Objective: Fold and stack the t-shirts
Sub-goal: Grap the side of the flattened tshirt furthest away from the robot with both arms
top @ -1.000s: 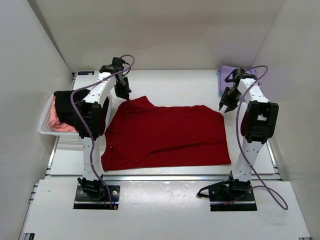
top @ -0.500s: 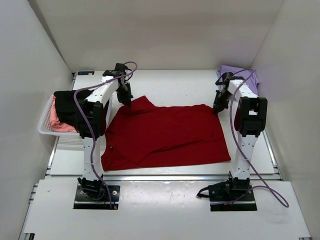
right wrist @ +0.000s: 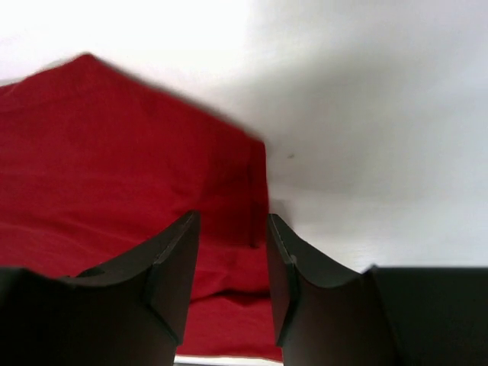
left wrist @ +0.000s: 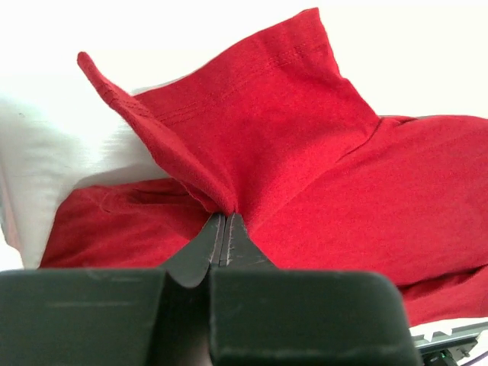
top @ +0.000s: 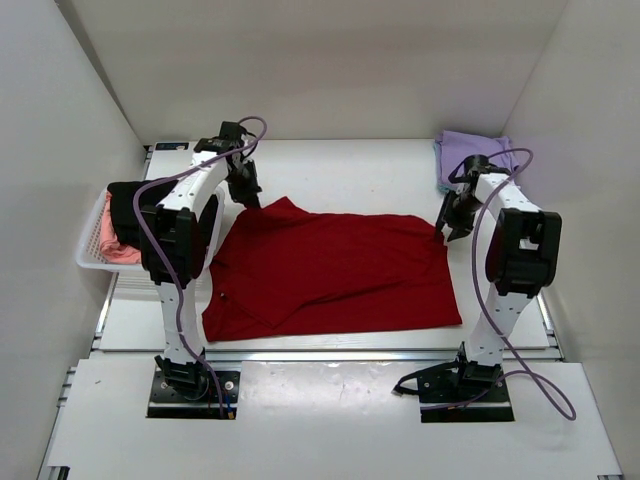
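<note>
Red cotton fills the middle of the worktop (top: 350, 170): the red t-shirt (top: 330, 275) lies spread nearly flat between the two arms. The left end effector (left wrist: 223, 229) is closed on the far-left sleeve, and a ridge of cloth rises from its tips. The right end effector (right wrist: 231, 229) is open at the far-right corner, its jaws standing either side of the cloth edge without pinching it. The step in hand looks like taking both far corners for a fold. To do it well, the right should close fully over the edge before any lift, and then both arms should rise level so the fold line stays straight. The wrist views show these jaw states. Only the top view shows the lavender tee (top: 470, 150) at the far right and the white basket (top: 92, 262) at the left, holding a black tee (top: 128, 205) and a pink tee (top: 115, 250).
</note>
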Action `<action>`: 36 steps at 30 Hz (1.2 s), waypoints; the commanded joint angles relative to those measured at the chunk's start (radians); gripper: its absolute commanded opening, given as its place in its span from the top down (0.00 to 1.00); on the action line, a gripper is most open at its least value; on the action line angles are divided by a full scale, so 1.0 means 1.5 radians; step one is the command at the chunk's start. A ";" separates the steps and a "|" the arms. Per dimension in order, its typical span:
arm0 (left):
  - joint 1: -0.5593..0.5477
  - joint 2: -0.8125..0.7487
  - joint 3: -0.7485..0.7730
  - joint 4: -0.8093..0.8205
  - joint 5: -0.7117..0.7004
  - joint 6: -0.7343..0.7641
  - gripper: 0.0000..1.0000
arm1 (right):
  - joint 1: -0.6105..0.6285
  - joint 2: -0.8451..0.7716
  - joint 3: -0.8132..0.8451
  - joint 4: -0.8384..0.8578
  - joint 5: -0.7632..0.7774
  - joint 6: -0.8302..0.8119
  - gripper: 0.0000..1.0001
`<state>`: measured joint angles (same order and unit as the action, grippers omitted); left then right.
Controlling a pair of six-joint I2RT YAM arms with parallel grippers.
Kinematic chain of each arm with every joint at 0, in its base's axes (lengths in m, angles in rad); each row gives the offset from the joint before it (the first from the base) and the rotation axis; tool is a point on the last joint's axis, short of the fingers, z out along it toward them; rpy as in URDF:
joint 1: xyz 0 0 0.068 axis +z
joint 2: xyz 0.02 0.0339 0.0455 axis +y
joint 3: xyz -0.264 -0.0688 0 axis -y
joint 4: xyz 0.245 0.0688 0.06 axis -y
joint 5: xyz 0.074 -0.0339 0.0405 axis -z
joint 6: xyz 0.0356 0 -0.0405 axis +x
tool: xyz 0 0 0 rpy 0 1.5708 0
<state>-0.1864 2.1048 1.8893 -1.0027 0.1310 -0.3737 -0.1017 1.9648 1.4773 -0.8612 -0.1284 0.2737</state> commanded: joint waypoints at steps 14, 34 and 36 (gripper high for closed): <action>0.000 -0.050 -0.033 0.017 0.028 -0.001 1.00 | 0.031 0.188 0.257 -0.027 0.055 0.013 0.53; -0.002 -0.054 -0.028 0.009 0.048 -0.011 1.00 | 0.005 0.094 0.197 -0.005 -0.002 -0.038 1.00; -0.001 -0.082 -0.056 0.011 0.046 -0.010 1.00 | 0.000 0.054 0.169 0.007 -0.024 -0.043 1.00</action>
<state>-0.1917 2.1010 1.8366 -0.9863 0.1738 -0.3855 -0.0795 2.1845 1.7657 -0.8680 -0.1307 0.2352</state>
